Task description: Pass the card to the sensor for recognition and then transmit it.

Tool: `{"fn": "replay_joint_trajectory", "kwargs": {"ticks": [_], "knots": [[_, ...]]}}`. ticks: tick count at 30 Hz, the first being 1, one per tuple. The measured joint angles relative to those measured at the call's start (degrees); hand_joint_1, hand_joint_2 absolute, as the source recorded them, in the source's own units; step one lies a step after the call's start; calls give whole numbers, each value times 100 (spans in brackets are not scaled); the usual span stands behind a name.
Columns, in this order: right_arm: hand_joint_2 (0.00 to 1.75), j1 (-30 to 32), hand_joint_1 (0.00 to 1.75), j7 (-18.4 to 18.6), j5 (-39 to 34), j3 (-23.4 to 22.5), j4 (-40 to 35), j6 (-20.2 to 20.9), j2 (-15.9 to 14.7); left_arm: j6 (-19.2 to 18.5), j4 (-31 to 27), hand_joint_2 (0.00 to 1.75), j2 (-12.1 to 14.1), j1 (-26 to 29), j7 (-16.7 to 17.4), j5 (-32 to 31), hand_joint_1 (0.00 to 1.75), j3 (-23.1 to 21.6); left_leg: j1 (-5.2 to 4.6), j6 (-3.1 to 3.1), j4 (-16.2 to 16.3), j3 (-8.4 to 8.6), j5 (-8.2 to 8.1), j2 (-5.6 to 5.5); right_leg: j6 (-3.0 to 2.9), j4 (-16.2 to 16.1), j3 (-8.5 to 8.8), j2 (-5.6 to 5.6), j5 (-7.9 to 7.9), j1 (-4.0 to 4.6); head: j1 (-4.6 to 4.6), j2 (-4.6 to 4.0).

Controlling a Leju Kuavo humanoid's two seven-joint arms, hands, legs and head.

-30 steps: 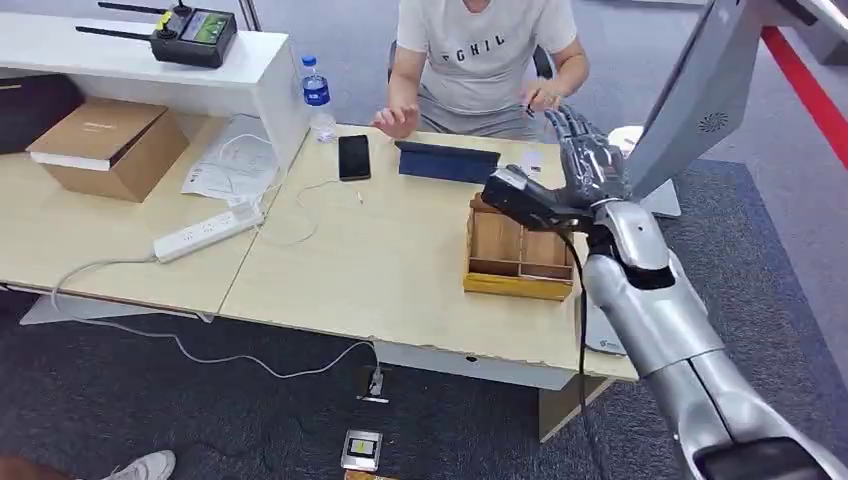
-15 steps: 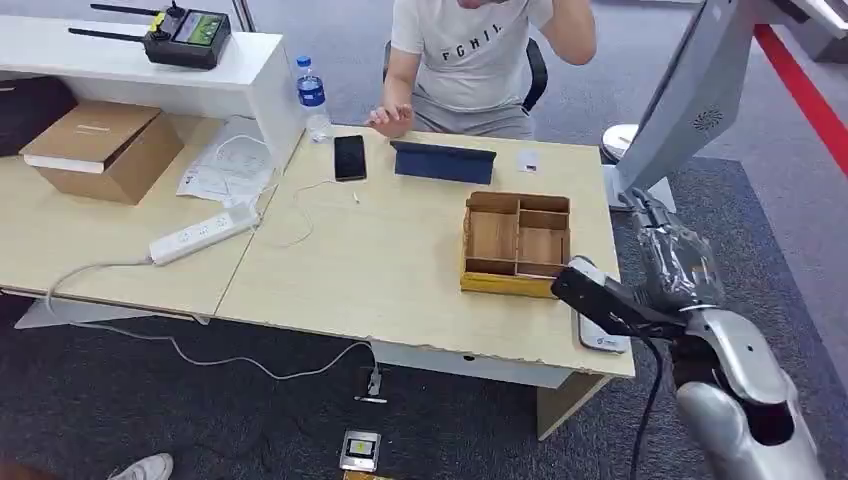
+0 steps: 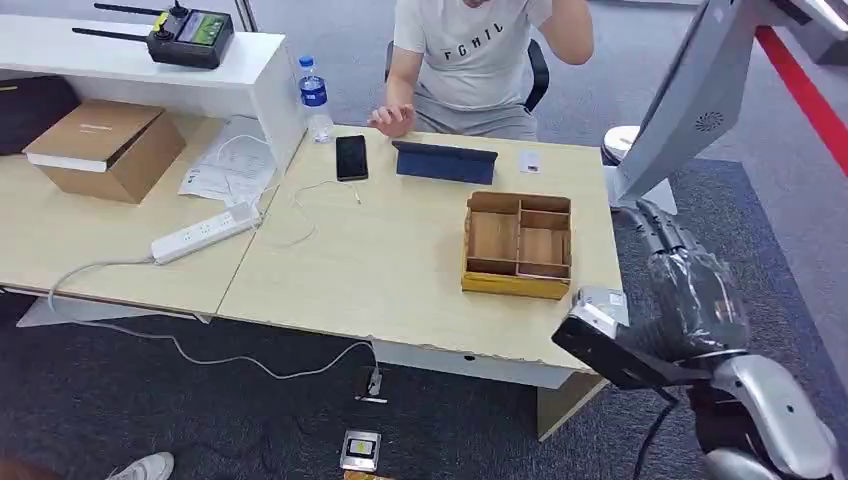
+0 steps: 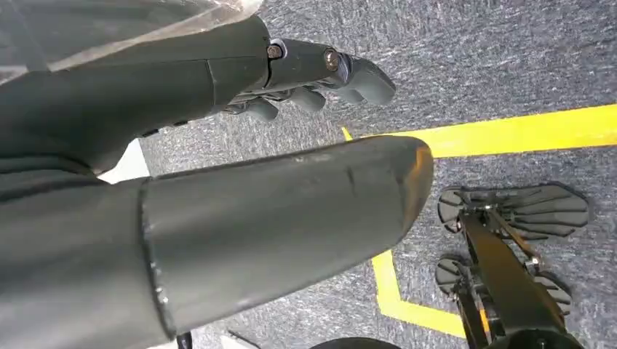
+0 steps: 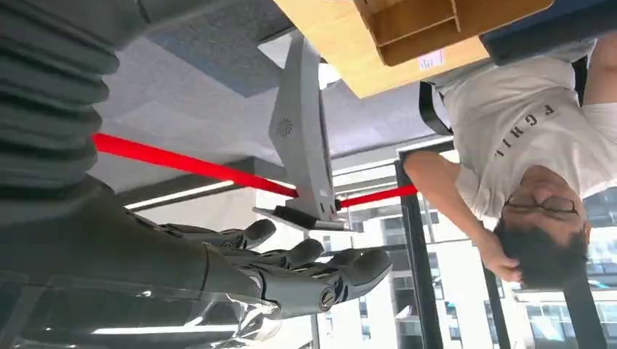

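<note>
Head view: right hand (image 3: pixel 690 290) is seen off the desk (image 3: pixel 400 270) corner with fingers extended, nothing held, small white card (image 3: pixel 529 160) lying on desk beside the tablet (image 3: pixel 445 162); left hand (image 4: pixel 218 94) hangs empty, fingers loosely apart.

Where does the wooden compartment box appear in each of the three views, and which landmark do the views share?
Head view: the wooden compartment box stands on the table's right part, near the front edge.
Left wrist view: not in it.
Right wrist view: the box is at the top edge, upside down.
Shared landmark: the grey slanted stand beside the table, in the head and right wrist views.
</note>
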Motion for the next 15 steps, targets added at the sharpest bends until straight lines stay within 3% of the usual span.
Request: {"fn": "replay_joint_trajectory", "kwargs": {"ticks": [12,15], "knots": [[175,26,0,-13,-58,17,-146,2,-50,6,0,0,-4,-7,-2,2,0,0,0,0,0,-1,0,-1,0,0,1,0,0,-2,0,0],[175,125,0,172,216,428,19,-233,79,90,0,0,-50,-28,-74,57,0,4,0,0,-3,-5,0,-4,-1,1,2,-1,-1,1,0,0]]}}
